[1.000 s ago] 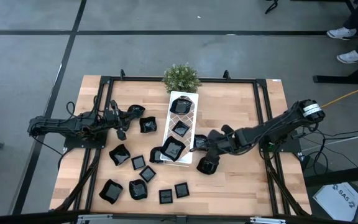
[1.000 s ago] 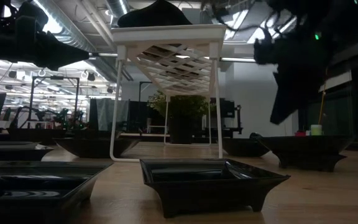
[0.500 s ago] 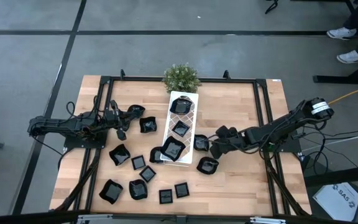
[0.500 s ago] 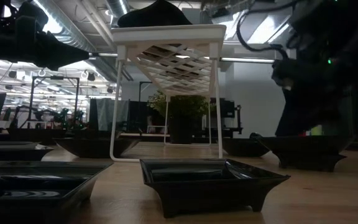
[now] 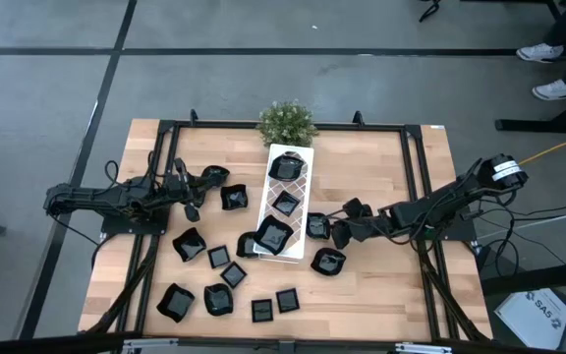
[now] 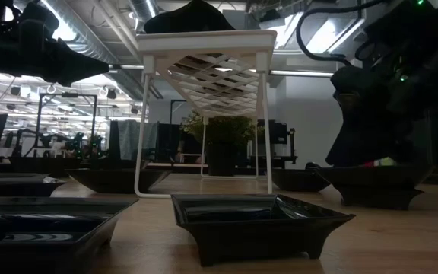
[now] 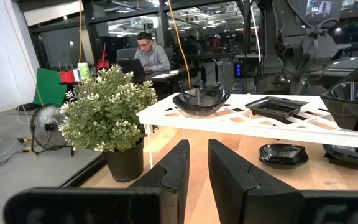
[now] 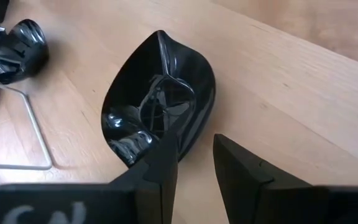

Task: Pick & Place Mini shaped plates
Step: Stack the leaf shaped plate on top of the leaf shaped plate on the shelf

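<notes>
Plates [image 5: 189, 245] of glossy black lie scattered over the wooden worktop [image 5: 381, 295], most of them left of the white lattice tray [image 5: 300, 189], which carries three more. The right gripper [image 5: 340, 234] hovers just right of the tray, above a leaf-shaped plate [image 8: 160, 106] on the bare wood; its fingers [image 8: 244, 171] stand slightly apart and hold nothing. The left gripper [image 5: 192, 208] waits at the worktop's left side, facing the potted plant [image 7: 109, 118], its fingers a narrow gap apart and empty. A person [image 7: 149, 55] sits at a desk in the room beyond.
</notes>
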